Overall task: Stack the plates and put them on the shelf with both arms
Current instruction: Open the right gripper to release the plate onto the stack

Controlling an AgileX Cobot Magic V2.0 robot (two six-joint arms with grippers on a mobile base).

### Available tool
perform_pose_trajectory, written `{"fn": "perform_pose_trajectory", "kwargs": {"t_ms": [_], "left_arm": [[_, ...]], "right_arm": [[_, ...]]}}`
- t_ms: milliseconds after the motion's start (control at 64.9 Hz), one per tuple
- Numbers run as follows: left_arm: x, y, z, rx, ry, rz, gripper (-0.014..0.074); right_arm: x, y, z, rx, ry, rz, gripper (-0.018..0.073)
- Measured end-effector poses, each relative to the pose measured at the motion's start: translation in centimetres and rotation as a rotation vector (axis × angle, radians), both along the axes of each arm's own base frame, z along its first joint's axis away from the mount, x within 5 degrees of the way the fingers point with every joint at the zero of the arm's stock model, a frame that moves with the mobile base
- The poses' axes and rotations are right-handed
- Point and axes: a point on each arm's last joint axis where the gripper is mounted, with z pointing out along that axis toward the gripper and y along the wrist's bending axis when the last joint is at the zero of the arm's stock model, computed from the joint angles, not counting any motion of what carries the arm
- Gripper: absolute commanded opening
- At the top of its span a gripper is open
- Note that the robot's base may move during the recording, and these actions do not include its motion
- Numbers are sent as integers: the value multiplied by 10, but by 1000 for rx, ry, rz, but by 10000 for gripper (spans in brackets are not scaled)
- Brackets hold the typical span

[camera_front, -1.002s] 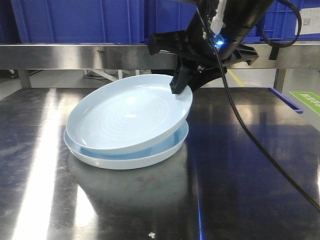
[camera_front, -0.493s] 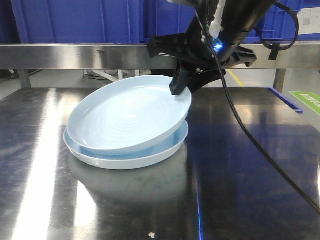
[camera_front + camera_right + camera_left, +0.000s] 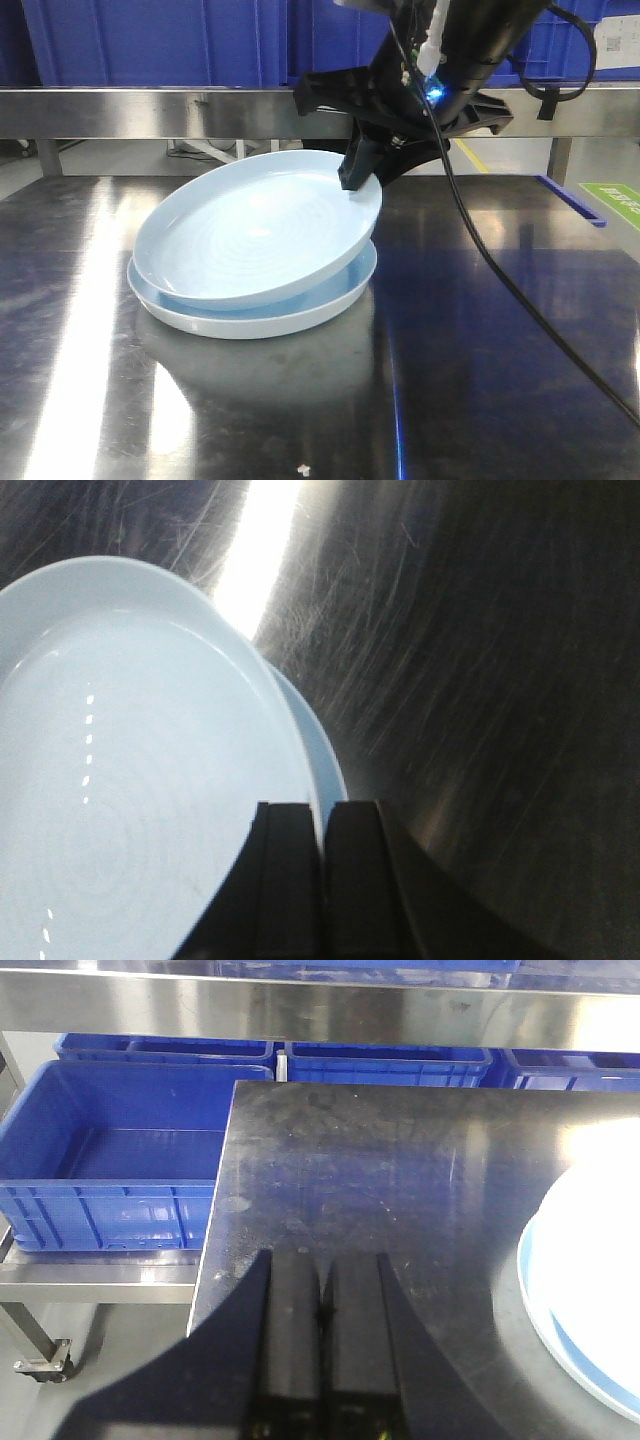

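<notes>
Your right black gripper (image 3: 357,181) clamps the rim of the tilted pale-blue glossy round plate (image 3: 255,235). Your left black gripper (image 3: 322,1260) sits closed.

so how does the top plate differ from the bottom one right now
Pose: the top plate is tilted, its far rim raised, while the bottom plate lies flat on the table. Contact: the right end effector grips the top plate's rim; nothing grips the bottom plate. Support: the top plate's near edge rests inside the bottom plate. Both are round, shallow, glossy pale blue and look the same size.
</notes>
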Motion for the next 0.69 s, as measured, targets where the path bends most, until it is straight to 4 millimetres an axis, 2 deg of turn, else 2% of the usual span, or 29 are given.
{"fn": "perform_pose_trajectory", "kwargs": {"t_ms": [693], "left_arm": [[0, 0, 0, 0, 0, 0, 83]], "right_arm": [[2, 1, -7, -7, 12, -1, 20]]}}
